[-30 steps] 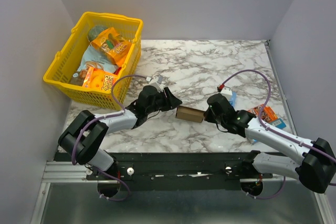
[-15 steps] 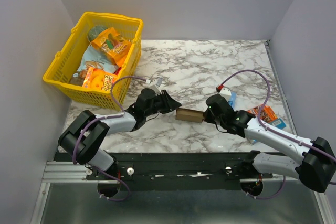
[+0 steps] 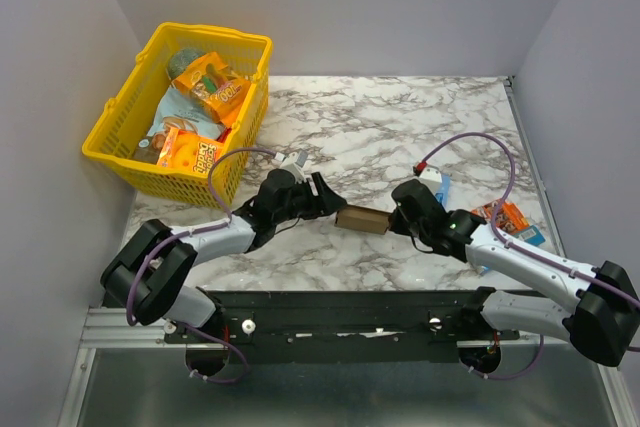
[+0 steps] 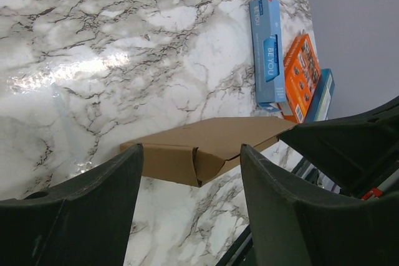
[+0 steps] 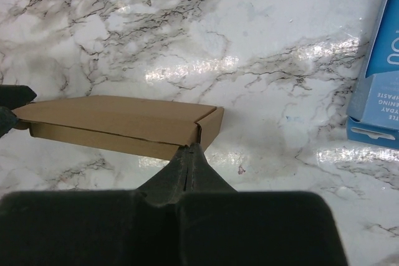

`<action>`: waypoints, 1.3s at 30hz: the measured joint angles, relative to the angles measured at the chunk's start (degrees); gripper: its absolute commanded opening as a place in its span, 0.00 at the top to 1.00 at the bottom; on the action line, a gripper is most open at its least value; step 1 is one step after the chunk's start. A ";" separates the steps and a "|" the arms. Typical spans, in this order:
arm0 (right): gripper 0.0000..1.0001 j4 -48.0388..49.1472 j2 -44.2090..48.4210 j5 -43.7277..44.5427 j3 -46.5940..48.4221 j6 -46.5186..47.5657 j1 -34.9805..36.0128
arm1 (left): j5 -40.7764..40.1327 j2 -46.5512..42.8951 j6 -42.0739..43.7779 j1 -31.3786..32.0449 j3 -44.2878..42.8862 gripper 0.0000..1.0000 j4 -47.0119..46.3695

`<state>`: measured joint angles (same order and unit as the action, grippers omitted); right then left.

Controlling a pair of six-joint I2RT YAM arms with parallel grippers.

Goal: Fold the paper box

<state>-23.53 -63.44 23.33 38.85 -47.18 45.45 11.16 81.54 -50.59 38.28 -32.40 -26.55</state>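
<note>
Surface and room: a white marble-pattern table (image 3: pixel 400 127) is standing between plain grey walls (image 3: pixel 350 7), with a black rail (image 3: pixel 330 307) running along its near edge under both arm bases.

Left to right, overhead view: a yellow basket (image 3: pixel 170 179) is sitting at the far left corner, holding orange snack packets (image 3: pixel 212 87). The left hand (image 3: pixel 325 197) is reaching toward the middle of the table, meeting the left end of the paper box (image 3: pixel 362 218). The box is held up in the air and folded shut, midway across the table and nearer its near edge. The right hand (image 3: pixel 400 212) is meeting its right end.

View differences: the left wrist camera is showing that hand's fingers (image 4: pixel 93 210) standing apart, the box's short end appearing in the gap; actual contact cannot be told. The right wrist camera is showing its fingers pressed together with the box's thin cardboard edge between them, their tip touching the box's near side wall just beside the corner seam. Neither detail is showing from overhead.

Surroundings: a slim blue packet (image 4: pixel 267 54) is lying toward the right edge, an orange printed packet (image 4: pixel 302 76) just beside it. A purple cable (image 3: pixel 480 137) is arching over the right arm. The right arm is partly hiding both packets from overhead.
</note>
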 measured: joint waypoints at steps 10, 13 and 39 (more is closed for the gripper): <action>1.00 -0.09 -0.33 0.50 0.22 -0.02 0.55 | 0.09 0.70 -1.57 0.00 0.04 0.39 -1.64; 1.00 -0.11 -0.33 0.70 0.22 -0.02 0.63 | 0.13 1.03 -2.14 0.00 0.04 0.47 -2.51; 1.00 -1.51 -1.31 2.43 1.20 -1.01 1.86 | 2.49 3.82 -7.34 -0.02 4.33 0.83 -15.41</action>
<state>-25.04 -64.75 25.76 40.05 -48.18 47.31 13.65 85.36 -57.93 38.26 -28.08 -41.95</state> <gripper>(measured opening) 0.009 0.230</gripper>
